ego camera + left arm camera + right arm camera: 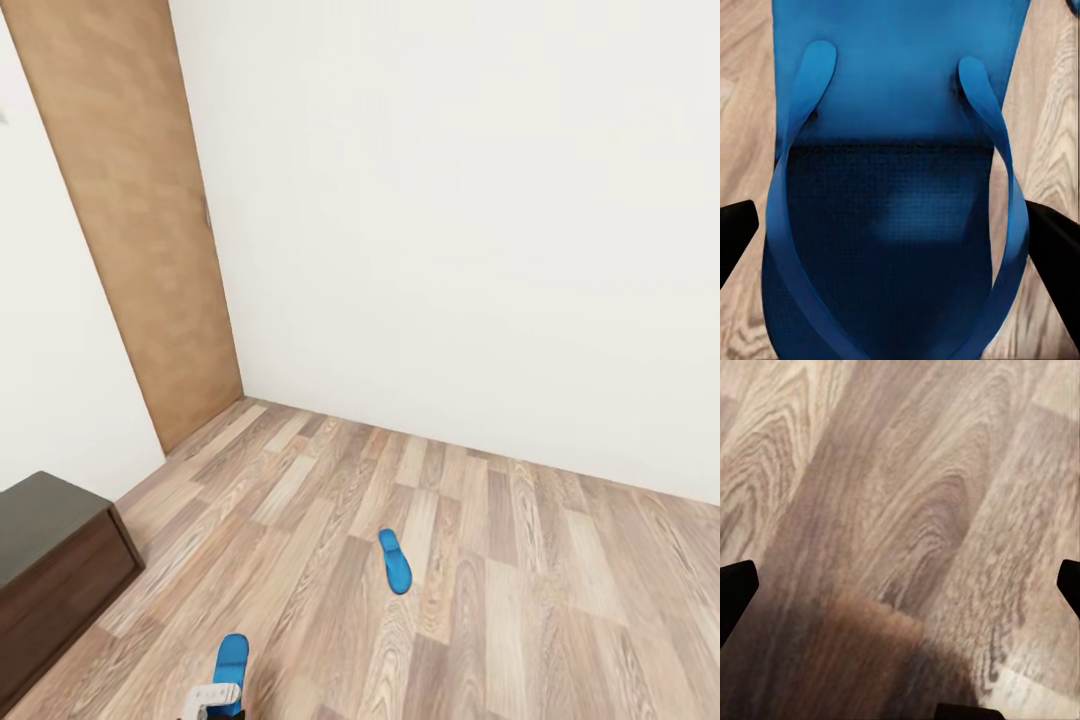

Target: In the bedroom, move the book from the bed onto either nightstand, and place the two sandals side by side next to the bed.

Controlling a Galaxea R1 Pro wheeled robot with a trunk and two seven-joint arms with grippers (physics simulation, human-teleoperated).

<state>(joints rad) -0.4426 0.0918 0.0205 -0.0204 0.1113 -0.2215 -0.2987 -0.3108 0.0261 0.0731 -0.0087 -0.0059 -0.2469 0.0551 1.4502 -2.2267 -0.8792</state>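
Two bright blue sandals are in view, one of them on the wood-plank floor. One sandal (395,561) rests alone near the middle of the floor. The other sandal (231,659) is at the bottom edge of the head view, held in my left gripper (214,698). In the left wrist view this sandal (896,165) spans the gap of the left gripper (896,244). The black fingertips (736,234) are closed on its two long edges, straps facing the camera. My right gripper (900,592) hangs open over bare floor. The book and the bed are out of view.
A low dark brown cabinet (55,575) stands at the left against the white wall; I cannot tell whether it is a nightstand. A light wooden door (140,220) fills the corner behind it. A white wall (480,230) closes the far side of the floor.
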